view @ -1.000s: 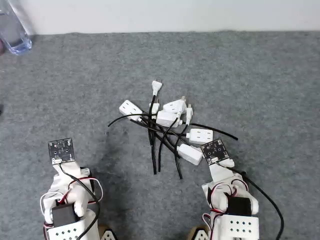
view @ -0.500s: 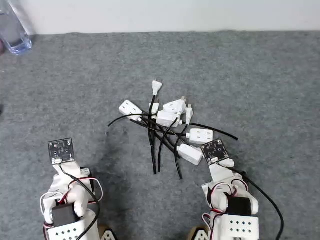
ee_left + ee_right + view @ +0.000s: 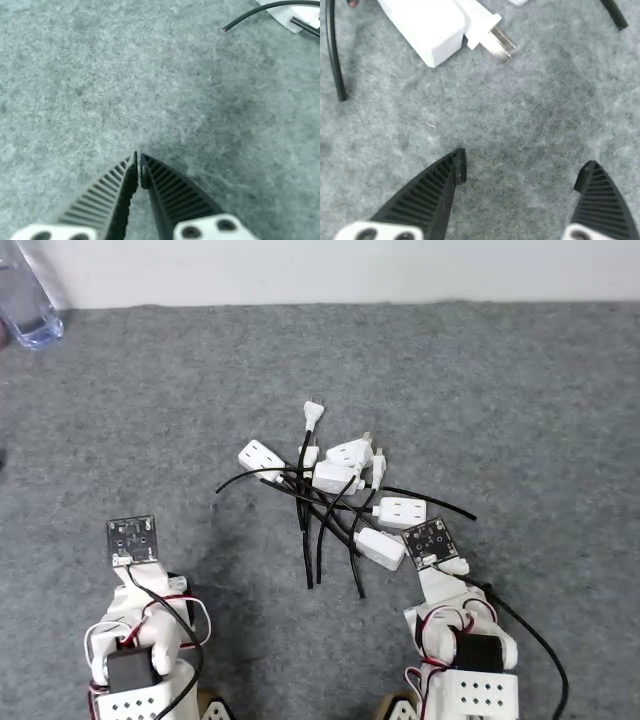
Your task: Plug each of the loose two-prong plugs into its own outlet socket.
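Several white two-prong plugs and outlet sockets on short black cords lie tangled mid-table around a white block [image 3: 335, 477]. An outlet socket [image 3: 262, 456] lies at the pile's left and another socket [image 3: 403, 511] at its right. One plug [image 3: 314, 412] points away at the far end. The nearest plug [image 3: 380, 548] lies just ahead of the right arm [image 3: 431, 543]; its white body [image 3: 427, 27] and metal prongs [image 3: 501, 45] lie beyond my open right gripper [image 3: 524, 172]. My left gripper [image 3: 138, 161] is shut and empty over bare carpet, and a cord end [image 3: 226, 28] lies ahead of it.
Grey carpet [image 3: 520, 400] covers the table, with open room on both sides of the pile. A clear plastic bottle [image 3: 25, 300] stands at the far left corner. A loose black cord [image 3: 334, 60] runs beside the nearest plug.
The left arm's wrist has shifted slightly to the right, toward the pile. The right arm and the plugs have not moved.
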`<state>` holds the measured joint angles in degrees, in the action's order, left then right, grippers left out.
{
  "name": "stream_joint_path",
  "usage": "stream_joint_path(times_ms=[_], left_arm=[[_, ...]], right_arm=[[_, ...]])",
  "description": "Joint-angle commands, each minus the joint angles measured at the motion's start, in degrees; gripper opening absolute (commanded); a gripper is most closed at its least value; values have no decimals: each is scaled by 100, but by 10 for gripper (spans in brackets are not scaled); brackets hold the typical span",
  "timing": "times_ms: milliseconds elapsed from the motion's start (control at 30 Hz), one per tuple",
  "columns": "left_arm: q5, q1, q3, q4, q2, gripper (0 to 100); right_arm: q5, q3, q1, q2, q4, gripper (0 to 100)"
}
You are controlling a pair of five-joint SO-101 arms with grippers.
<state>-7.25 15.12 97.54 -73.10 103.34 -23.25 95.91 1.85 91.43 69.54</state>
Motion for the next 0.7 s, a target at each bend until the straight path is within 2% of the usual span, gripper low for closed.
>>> stream_joint_path(times_ms=[0, 133, 300, 400, 533, 667], left_arm=[[18, -26, -110, 70, 79, 13], [18, -273, -110, 79, 88, 13], [18, -1248, -110, 360, 88, 13], [53, -1565, -136, 1231, 88, 13], [62, -844, -198, 2233, 88, 13], [9, -765, -233, 3903, 88, 13]], right_arm=[[-62, -149, 75, -57, 57, 351], [-62, -149, 75, -57, 57, 351], [-62, -149, 66, -57, 48, 351], [-62, -149, 75, -57, -224, 351], [-35, -237, 119, -57, -1657, 351], [-62, -281, 75, -57, -2826, 351]])
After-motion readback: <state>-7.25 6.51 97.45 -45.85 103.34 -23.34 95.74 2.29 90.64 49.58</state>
